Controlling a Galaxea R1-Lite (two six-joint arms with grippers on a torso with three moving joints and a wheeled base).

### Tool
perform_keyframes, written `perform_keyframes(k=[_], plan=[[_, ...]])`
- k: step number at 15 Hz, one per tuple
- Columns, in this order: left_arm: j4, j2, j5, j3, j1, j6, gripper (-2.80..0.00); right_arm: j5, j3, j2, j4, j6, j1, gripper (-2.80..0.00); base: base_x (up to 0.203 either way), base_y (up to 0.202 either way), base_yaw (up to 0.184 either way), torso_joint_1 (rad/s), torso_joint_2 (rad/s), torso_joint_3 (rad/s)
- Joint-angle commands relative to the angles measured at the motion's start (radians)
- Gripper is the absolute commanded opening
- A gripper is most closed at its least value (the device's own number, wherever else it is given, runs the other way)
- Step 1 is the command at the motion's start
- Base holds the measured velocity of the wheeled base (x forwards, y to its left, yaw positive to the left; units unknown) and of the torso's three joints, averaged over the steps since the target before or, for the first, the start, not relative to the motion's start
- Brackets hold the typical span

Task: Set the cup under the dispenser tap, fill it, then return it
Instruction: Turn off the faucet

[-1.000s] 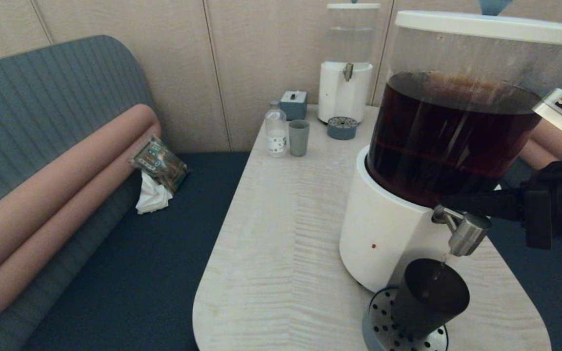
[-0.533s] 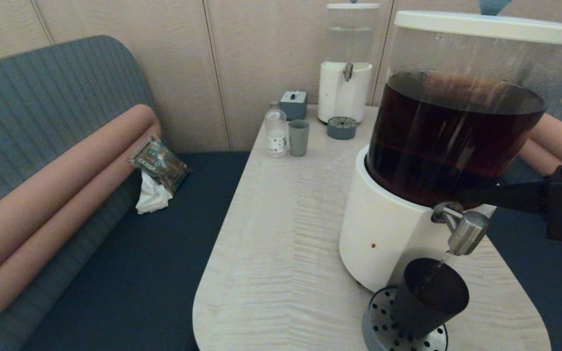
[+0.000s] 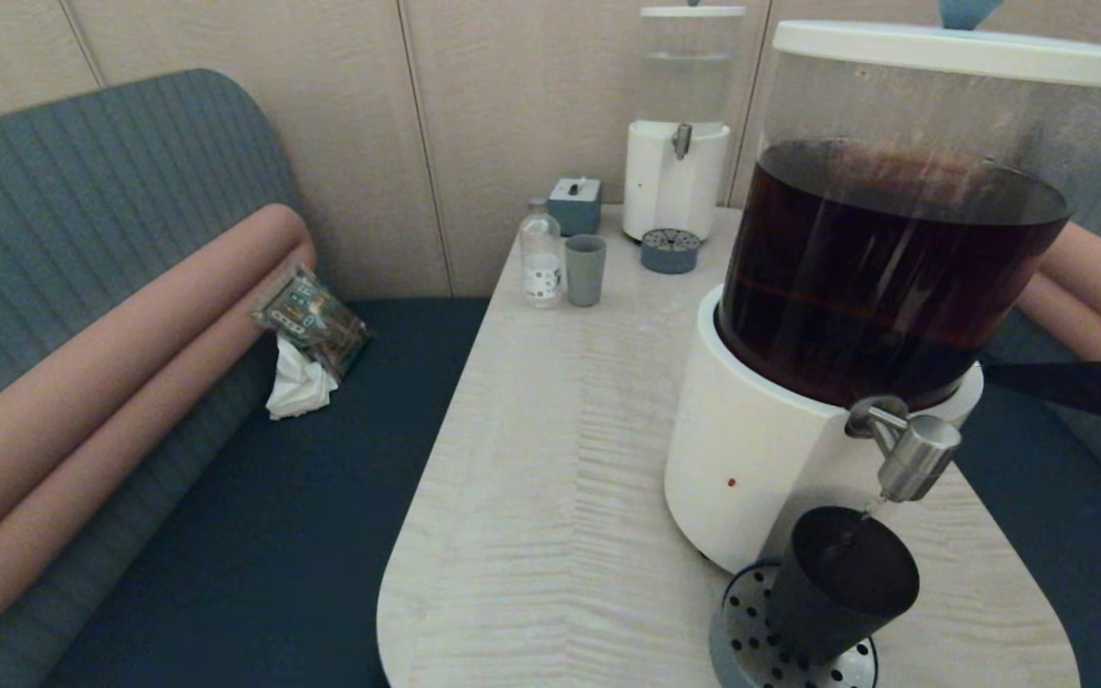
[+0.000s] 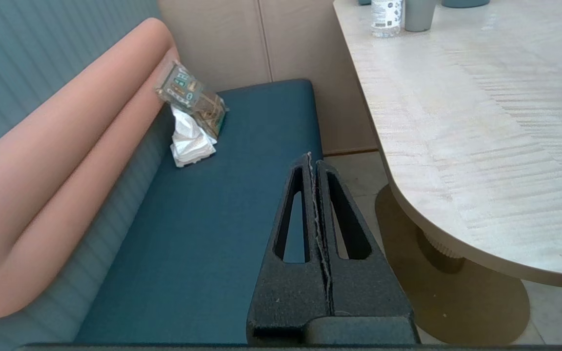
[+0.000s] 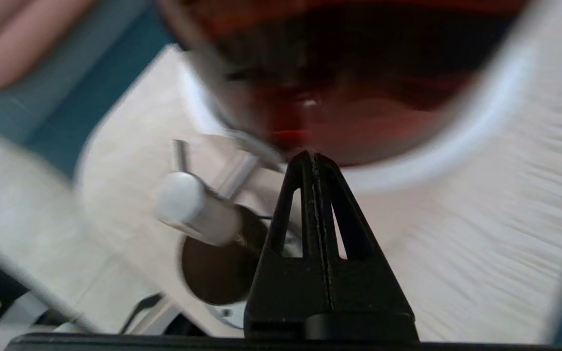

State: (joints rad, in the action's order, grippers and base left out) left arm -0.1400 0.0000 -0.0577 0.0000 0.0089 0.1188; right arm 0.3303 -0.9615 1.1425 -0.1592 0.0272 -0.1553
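The black cup stands on the perforated drip tray directly under the dispenser tap of the big white-based dispenser with dark drink. A thin trickle runs from the tap into the cup. My right gripper is shut and empty, off to the right of the dispenser and clear of the tap. From the right wrist, the gripper points at the dispenser base, with the tap and cup beside it. My left gripper is shut, parked over the blue bench.
At the table's far end stand a small dispenser, its little drip tray, a grey-blue cup, a bottle and a small box. A packet and tissue lie on the bench.
My right gripper has drawn back to the right, away from the tap, and most of the arm has left the head view. The cup has not moved.
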Motion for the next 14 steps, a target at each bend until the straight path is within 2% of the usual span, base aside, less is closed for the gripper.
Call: perform_keyframes(k=[1, 4, 7, 14], plan=[[-0.001, 0.0, -0.001, 0.04, 0.0, 0.001, -2.8, -0.065, 0.02, -0.074, -0.005, -0.002, 0.008, -2.8, 0.0, 0.0, 0.0, 0.0, 0.0, 0.0], [-0.001, 0.0, -0.001, 0.04, 0.0, 0.001, -2.8, -0.206, 0.062, -0.178, -0.004, -0.038, 0.008, -2.8, 0.0, 0.0, 0.0, 0.0, 0.0, 0.0], [-0.001, 0.0, -0.001, 0.04, 0.0, 0.001, -2.8, -0.284, 0.086, -0.262, -0.005, -0.077, 0.0, -2.8, 0.0, 0.0, 0.0, 0.0, 0.0, 0.0], [-0.001, 0.0, -0.001, 0.04, 0.0, 0.001, -2.8, -0.484, 0.209, -0.44, -0.003, -0.076, -0.006, -2.8, 0.0, 0.0, 0.0, 0.0, 0.0, 0.0]])
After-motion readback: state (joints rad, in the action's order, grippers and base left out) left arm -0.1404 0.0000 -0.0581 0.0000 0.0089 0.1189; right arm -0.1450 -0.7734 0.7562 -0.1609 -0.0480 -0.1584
